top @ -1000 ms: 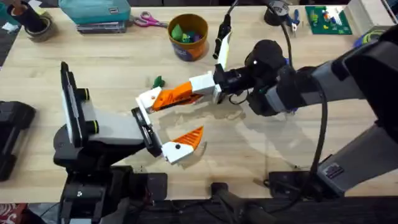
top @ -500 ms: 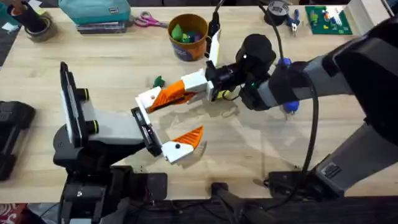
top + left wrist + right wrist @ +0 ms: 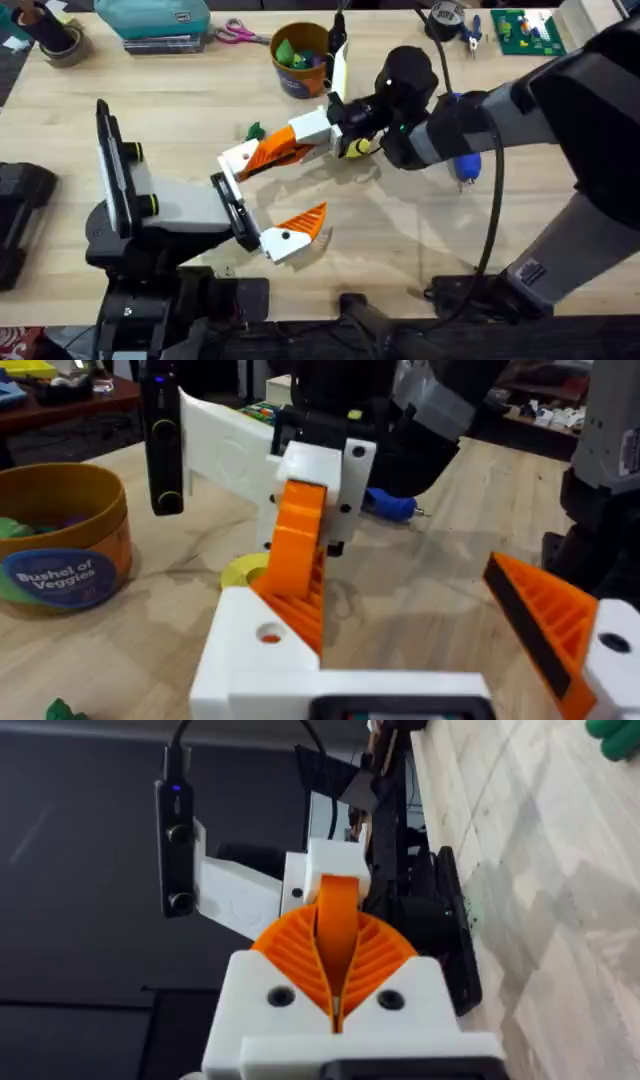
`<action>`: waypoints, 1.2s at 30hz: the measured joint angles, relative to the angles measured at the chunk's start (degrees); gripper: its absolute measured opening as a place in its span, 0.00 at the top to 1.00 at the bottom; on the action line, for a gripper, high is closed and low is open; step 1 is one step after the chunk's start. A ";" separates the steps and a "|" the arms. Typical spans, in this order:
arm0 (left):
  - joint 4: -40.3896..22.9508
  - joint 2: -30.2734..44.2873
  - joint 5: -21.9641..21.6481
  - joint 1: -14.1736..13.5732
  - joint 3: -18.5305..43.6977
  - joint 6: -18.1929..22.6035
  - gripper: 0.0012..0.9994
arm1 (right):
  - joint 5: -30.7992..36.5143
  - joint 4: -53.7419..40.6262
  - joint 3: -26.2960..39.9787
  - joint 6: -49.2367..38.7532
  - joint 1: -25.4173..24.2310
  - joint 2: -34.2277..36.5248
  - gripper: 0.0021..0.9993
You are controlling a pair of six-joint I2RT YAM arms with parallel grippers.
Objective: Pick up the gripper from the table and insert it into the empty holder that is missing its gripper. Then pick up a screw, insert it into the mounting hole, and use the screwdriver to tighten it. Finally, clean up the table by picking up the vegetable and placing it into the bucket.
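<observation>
My desk (image 3: 200,85) carries everything. From overhead, my right arm (image 3: 520,110) reaches in across the middle and my left arm (image 3: 170,215) lies low at the near edge. My left tool (image 3: 275,195) stands with its fingers wide apart. One finger is tipped in orange; the other is the bare white holder (image 3: 238,160). My right tool (image 3: 300,140) is clamped on the orange wedge (image 3: 275,150), which touches that holder.

The bucket (image 3: 302,55) sits towards the far side of the desk, toys inside. My left wrist camera shows its label more clearly than the overhead view does. The screwdriver (image 3: 465,165) lies partly under my right arm.

My right wrist camera looks straight down the closed orange pads (image 3: 290,955), with the wedge's thin edge pinched between them. My left wrist camera shows the wedge standing upright on the holder.

The vegetable (image 3: 254,131) lies on the desk just beside the holder, on its far side.
</observation>
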 joint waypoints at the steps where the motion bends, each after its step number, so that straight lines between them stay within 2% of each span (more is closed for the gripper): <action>1: 0.02 0.00 -0.01 -0.01 0.00 0.15 0.01 | -0.21 -0.07 0.23 0.00 -0.01 0.04 0.99; 28: 0.00 -0.02 -0.04 -0.02 0.00 0.42 0.01 | -1.77 -0.16 1.62 0.00 -0.44 0.97 0.98; 29: 0.02 -0.02 -0.04 -0.02 0.00 0.44 0.01 | -1.78 -0.21 1.62 0.01 -0.44 0.96 0.90; 30: -0.02 0.00 -0.03 -0.02 0.00 0.39 0.01 | -1.71 -0.26 1.62 -0.02 -0.45 0.98 0.76; 31: -0.02 -0.02 0.07 -0.02 0.00 0.42 0.01 | -1.53 -0.15 1.73 -0.17 -0.76 0.98 0.30; 32: -0.02 -0.02 0.07 -0.02 0.00 0.42 0.01 | -1.53 -0.13 1.75 -0.20 -0.83 0.96 0.14; 33: -0.02 -0.01 0.07 -0.02 0.00 0.39 0.01 | -1.53 -0.09 1.75 -0.44 -0.95 0.98 0.04; 36: -0.02 -0.02 0.07 -0.02 0.00 0.41 0.01 | -1.53 -0.13 1.77 -0.42 -1.05 0.96 0.01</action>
